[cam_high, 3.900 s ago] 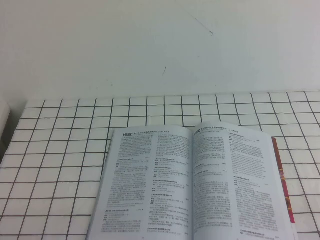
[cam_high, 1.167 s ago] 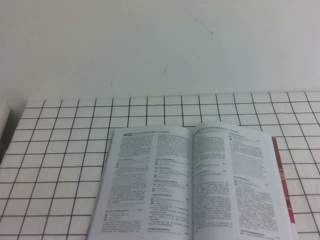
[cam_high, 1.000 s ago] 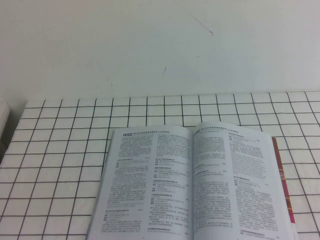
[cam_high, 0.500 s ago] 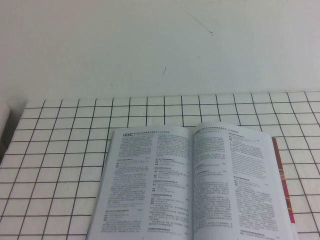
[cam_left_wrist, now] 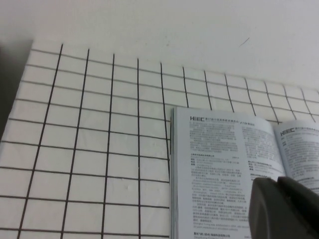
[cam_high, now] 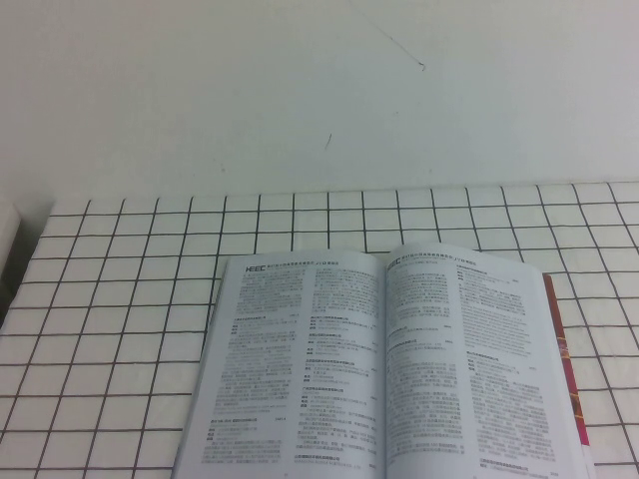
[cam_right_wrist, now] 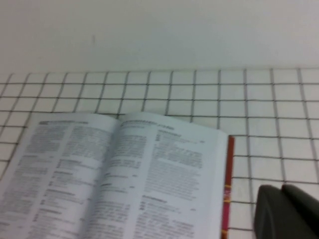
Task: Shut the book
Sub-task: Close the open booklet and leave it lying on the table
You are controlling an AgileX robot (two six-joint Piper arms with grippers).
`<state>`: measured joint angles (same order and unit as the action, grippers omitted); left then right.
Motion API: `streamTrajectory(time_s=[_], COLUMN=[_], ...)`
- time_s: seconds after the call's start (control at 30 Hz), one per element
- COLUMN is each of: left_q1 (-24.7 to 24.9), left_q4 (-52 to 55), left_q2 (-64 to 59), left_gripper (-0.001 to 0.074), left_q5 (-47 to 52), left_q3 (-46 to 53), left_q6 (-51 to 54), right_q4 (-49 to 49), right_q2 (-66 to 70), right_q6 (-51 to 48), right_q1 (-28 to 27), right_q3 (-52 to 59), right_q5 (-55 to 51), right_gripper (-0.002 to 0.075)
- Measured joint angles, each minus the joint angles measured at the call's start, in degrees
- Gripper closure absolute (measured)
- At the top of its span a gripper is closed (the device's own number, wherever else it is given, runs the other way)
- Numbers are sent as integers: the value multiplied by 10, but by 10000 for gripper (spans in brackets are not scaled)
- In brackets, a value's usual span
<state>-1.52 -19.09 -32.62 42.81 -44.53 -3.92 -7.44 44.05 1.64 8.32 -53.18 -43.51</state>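
Wall (cam_high: pixel 300 100): plain white, takes up the far half of the high view.
Table (cam_high: pixel 120 299): white cloth with a black grid.

Book (cam_high: pixel 379 369): lies open and flat at the near edge of the table, right of centre, with its near end cut off by the frame. The spine gutter runs away from the robot toward the wall, so that is the long axis. Closing means folding one half sideways over that line.
- Left page (cam_high: pixel 290 369) lies flat.
- Right page (cam_high: pixel 469 369) bows up a little beside the gutter.
- Red cover edge (cam_high: pixel 565 369) sticks out from under the right page along its outer side.

Left gripper (cam_left_wrist: pixel 281 201): not in the high view. On its wrist camera it is just a dark body in front of the left page. Can't tell if it is open or closed.
Right gripper (cam_right_wrist: pixel 284 211): same story, a dark body over bare grid cloth just beside the red cover edge, off the book. State: can't tell.

My read is that the right arm is better placed. The free cover edge is right next to it, and lifting there swings the right half leftward over the gutter.

Text: "HEEC" heading (cam_high: pixel 256 267) sits at the top of the left page, with a similar header on the right page. The body print is too small to read.
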Motion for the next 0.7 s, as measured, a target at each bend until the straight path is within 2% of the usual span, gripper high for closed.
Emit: streamTrajectory(time_s=[0.2,0.4,0.5,0.7], left_q1=[0,0,0,0], left_q4=[-22,-93,-138,-206], left_q2=[-70,-150,-192,-271], left_gripper=[739,739,739,739], left_q5=[12,24,24,22], left_q3=[0,0,0,0], left_q6=[-1,39,79,141], right_q4=[-146,-302,-332,-325], right_q2=[83,199,256,355], right_q6=[-127,-320,-361,-384], right_q1=[0,6,34,116], right_q3=[0,0,0,0], right_q5=[-8,-56,-63,-28], right_gripper=[729,729,729,729])
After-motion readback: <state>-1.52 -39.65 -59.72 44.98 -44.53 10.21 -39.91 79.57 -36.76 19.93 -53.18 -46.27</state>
